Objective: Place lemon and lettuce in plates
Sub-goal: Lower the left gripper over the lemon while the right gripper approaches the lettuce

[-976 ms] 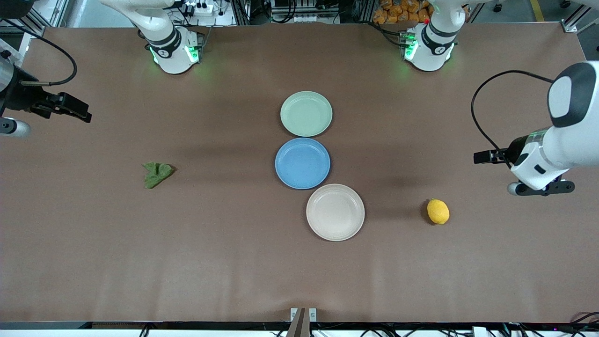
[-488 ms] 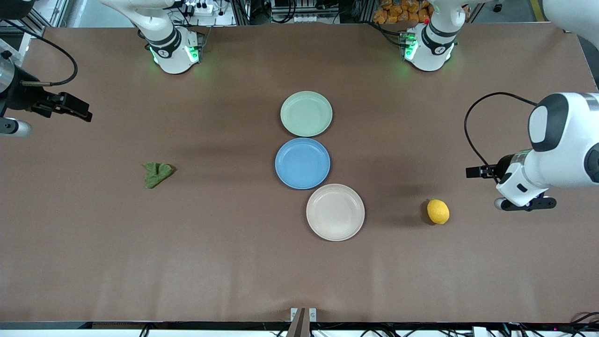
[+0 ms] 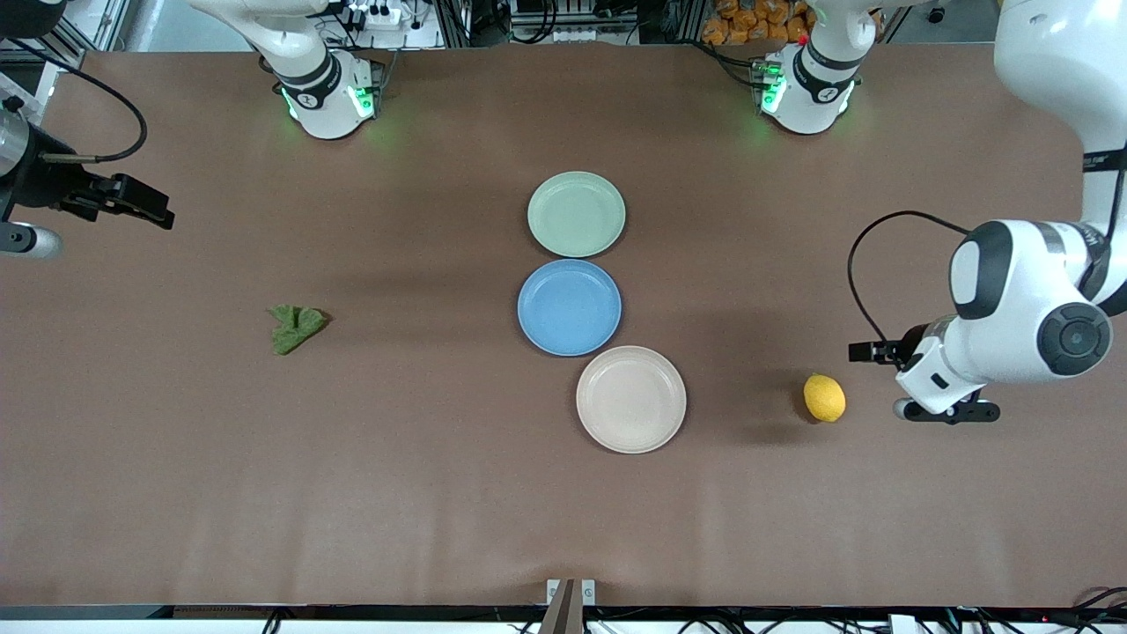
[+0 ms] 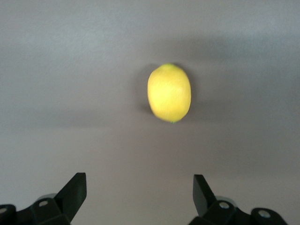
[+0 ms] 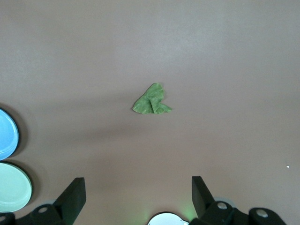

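Both end effectors spread wide, holding nothing.

The left end effector (image 4: pixel 136 194) hangs over bare worktop (image 3: pixel 440 493) beside the lemon (image 3: pixel 824 398), at the beige plate's (image 3: pixel 631 400) 3 o'clock. The right end effector (image 5: pixel 136 197) waits; the lettuce (image 3: pixel 295 327) lies at the blue plate's (image 3: pixel 570 307) 9 o'clock, the mint plate (image 3: pixel 577 214) at 12.

A robotics lab, by the look of it; two white Franka arms (image 3: pixel 321 84) are bolted to a brown-covered table (image 3: pixel 440 493). Along its edge stand aluminium frames (image 3: pixel 458 22), loose cables (image 3: pixel 731 62), and what may be a power strip (image 3: pixel 374 13).
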Controlling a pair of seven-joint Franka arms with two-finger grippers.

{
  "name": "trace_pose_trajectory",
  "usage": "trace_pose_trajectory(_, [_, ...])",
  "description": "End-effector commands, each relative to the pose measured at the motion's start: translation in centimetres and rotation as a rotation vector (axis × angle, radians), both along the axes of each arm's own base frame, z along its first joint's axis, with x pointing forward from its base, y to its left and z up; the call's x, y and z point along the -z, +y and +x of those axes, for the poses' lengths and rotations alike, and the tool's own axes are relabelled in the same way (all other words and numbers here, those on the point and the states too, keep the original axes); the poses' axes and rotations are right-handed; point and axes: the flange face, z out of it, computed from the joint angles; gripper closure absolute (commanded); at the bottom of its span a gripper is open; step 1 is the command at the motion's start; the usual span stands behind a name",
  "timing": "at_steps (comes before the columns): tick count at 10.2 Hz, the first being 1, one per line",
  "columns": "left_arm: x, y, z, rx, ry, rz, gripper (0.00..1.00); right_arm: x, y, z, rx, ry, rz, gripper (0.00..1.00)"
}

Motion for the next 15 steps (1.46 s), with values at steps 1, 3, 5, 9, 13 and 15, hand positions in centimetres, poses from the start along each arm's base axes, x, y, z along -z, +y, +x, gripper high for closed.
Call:
trace_pose_trajectory(1, [1.5,-1.8,0.8,-0.039,-0.035,0.008,0.00,0.6,-0.4,0.1,0.007,0.004,0.015,0.00])
trace_pose_trajectory(3, [2.6,-2.1,1.2,-0.038,-0.050,0.003,0.00,1.3,-0.2,0.1,0.001,0.012,0.015,0.00])
trace_pose_trajectory(5, [3.9,-2.0,1.5,-0.041,-0.062,-0.002,0.00,3.6,-0.6,0.7,-0.025,0.015,0.020,0.00])
trace_pose_trajectory(9, [6.8,-2.3,2.3,-0.050,-0.102,-0.021,0.00,8.2,-5.4,2.2,-0.097,0.086,0.057,0.00])
trace_pose_trajectory(13, [9.4,-2.5,3.0,-0.089,-0.148,-0.029,0.00,13.0,-6.3,2.5,-0.080,0.093,0.061,0.00])
trace_pose_trajectory(15, [10.4,-3.2,2.8,-0.097,-0.139,-0.028,0.00,16.2,-5.9,2.3,-0.079,0.089,0.064,0.00])
